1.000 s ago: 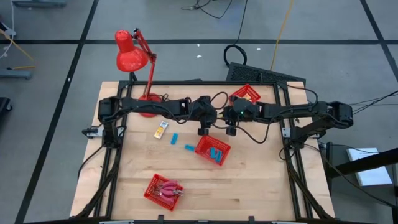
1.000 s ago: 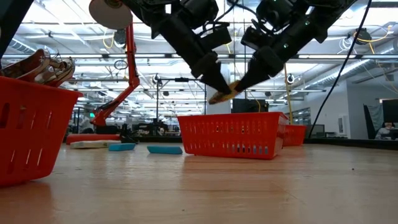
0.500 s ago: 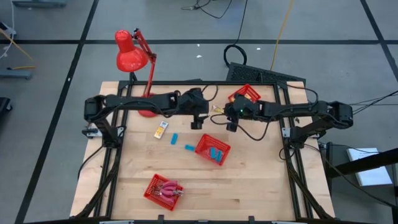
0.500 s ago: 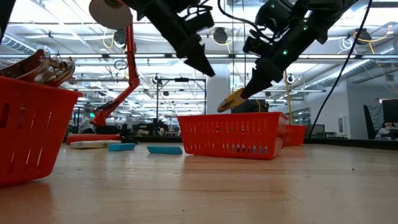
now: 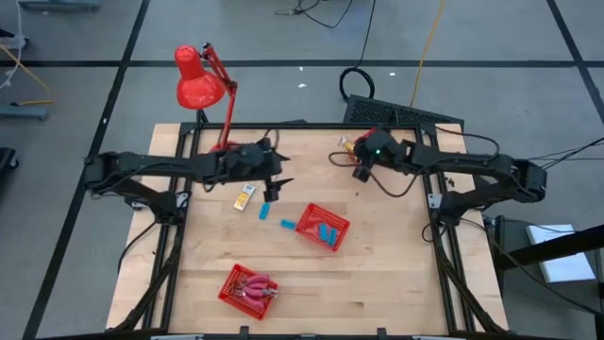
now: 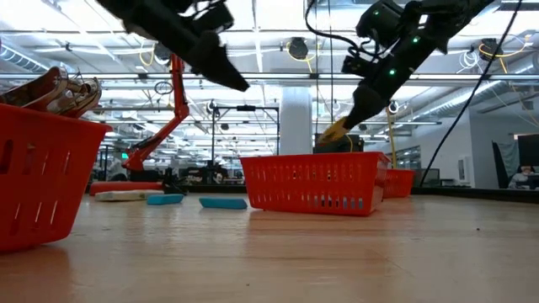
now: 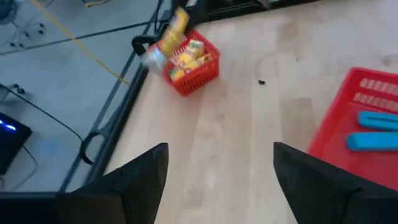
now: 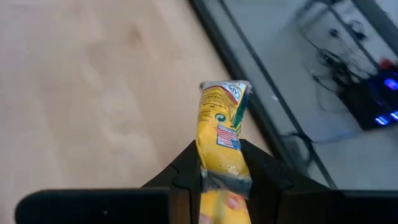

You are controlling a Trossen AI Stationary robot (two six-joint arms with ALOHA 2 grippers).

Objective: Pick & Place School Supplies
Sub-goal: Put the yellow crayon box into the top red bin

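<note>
Over the far basket (image 7: 189, 68), right hand (image 8: 219, 177) has carried packet (image 8: 221, 134).

Two dark, slender jointed arms, black cables looped loosely along both. Green light glowing near the right wrist (at about two o'clock from table centre). Matte black fingers (image 7: 137, 180), broad and flat-faced.

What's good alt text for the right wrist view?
The right gripper is shut on a yellow packet, pinched upright between its two dark fingers with the printed top sticking out. Behind it lie the wooden table, its dark edge rail and grey floor with cables.
</note>
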